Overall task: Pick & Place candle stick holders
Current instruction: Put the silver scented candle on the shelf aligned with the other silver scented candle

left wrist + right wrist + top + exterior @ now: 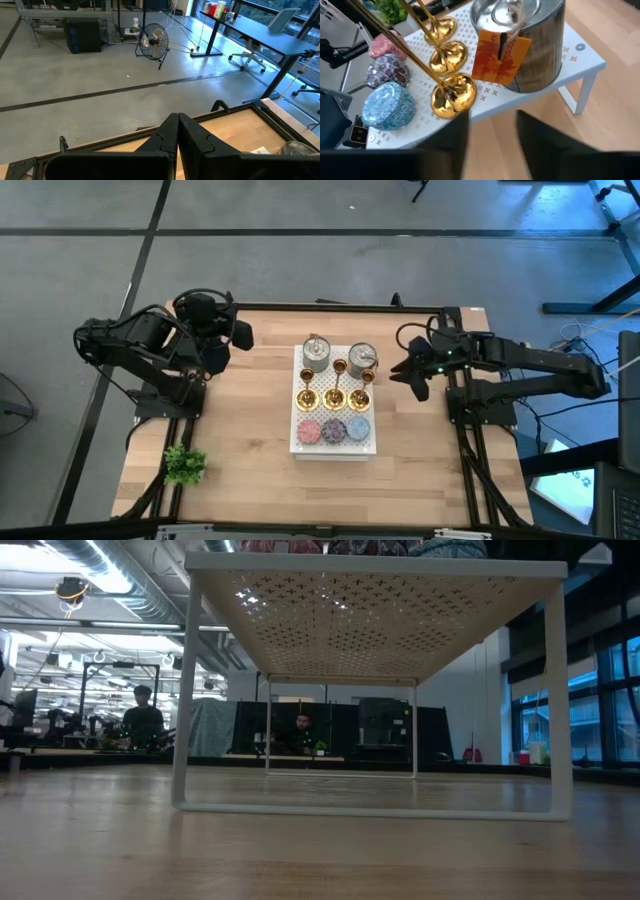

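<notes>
Brass candle stick holders (334, 396), three in a row, stand across the middle of a white perforated rack (371, 446) at the centre of the bench. Behind them, toward the rack's far edge, sit two metal tins (316, 355); along its near edge lie three round patterned discs (334, 430).

My right gripper (404, 372) hangs just off the rack's right edge, level with the nearest holder (453, 95), its two fingers (542, 131) parted with a clear gap and nothing between them. My left gripper (177, 131) waits with its fingers pressed together, empty, over the bench's far left corner.

Each holder looks to me like light, rigid, polished metal: slick under the pads, top-heavy on a thin stem, and likely to tip or clatter against its neighbour if nudged. I judge the best hold to be across the stem, low down just above the flared base, squeezing squarely so it cannot swivel. The orange tag (498, 56) on the nearer tin hangs close beside that base, so my approach must stay clear of it.
</notes>
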### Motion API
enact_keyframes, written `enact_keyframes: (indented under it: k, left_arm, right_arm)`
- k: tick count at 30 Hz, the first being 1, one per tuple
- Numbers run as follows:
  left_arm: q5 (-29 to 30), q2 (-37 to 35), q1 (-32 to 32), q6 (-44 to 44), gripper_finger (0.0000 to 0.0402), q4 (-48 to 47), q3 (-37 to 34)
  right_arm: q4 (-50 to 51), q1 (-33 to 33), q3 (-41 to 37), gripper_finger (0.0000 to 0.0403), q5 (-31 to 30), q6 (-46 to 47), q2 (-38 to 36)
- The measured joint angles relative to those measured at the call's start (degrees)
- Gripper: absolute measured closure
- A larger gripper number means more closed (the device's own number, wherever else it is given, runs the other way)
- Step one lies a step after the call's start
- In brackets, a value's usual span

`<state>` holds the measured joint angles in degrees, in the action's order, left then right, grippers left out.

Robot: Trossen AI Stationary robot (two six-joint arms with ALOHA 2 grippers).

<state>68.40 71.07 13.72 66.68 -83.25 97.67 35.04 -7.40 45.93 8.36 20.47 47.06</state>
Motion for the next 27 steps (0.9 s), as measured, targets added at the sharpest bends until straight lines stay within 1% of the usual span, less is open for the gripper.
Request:
enact_keyframes:
  k: [3,4,5,8,19,27]
  left_arm:
    - [0.0,0.0,0.0,0.0,0.0398,-0.4,0.0]
    - [0.0,0.0,0.0,0.0,0.0398,-0.5,0.0]
    - [0.0,0.0,0.0,0.0,0.0398,-0.6,0.0]
    - [0.0,0.0,0.0,0.0,0.0398,-0.9,0.0]
    - [0.0,0.0,0.0,0.0,0.0398,-1.0,0.0]
    - [0.0,0.0,0.0,0.0,0.0398,-1.0,0.0]
  right_arm:
    - [-1.5,0.0,0.0,0.0351,1.0,-0.3,2.0]
    - [-2.0,0.0,0.0,0.0376,1.7,-0.4,2.6]
    - [-2.7,0.0,0.0,0.0388,2.2,-0.6,3.4]
    - [-4.5,0.0,0.0,0.0396,2.4,-0.5,5.3]
    - [-10.2,0.0,0.0,0.0398,3.9,-2.7,12.7]
    - [-13.8,0.0,0.0,0.0399,3.1,-3.9,15.4]
